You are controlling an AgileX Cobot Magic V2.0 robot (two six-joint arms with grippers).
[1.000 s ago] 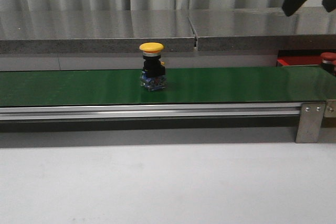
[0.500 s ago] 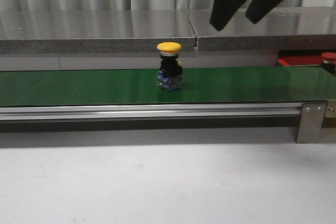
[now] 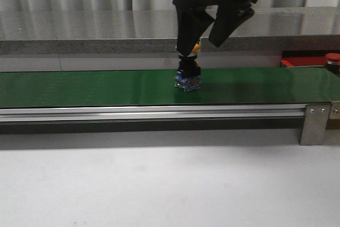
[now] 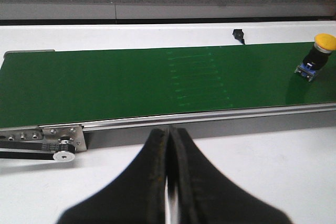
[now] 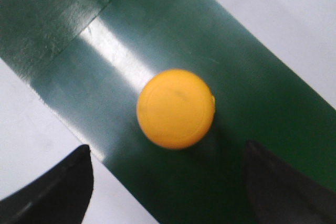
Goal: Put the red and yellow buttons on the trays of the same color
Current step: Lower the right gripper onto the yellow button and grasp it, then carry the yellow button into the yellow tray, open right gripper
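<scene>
A yellow button (image 3: 189,70) stands upright on the long green belt (image 3: 95,87), about in the middle of it. Its yellow cap is mostly hidden in the front view, but the right wrist view looks straight down on the round cap. The right end effector (image 3: 201,40) hangs just above the button with its two dark fingers spread wide, one on each side of the cap. They do not touch it, so the button is not picked up.

The left end effector (image 4: 169,182) is near the other end of the belt, over the white desk (image 3: 159,184). Its fingers are pressed together and they hold nothing.

Past the far right end of the belt I can see a corner of the red tray (image 3: 297,61). A red button (image 3: 332,60) stands there, seemingly on the tray. So I think the red part may be done.

I can't see a yellow tray anywhere. The yellow button's job is just starting. The fingers need to close on it, lift it off the belt, and carry it to its tray.
</scene>
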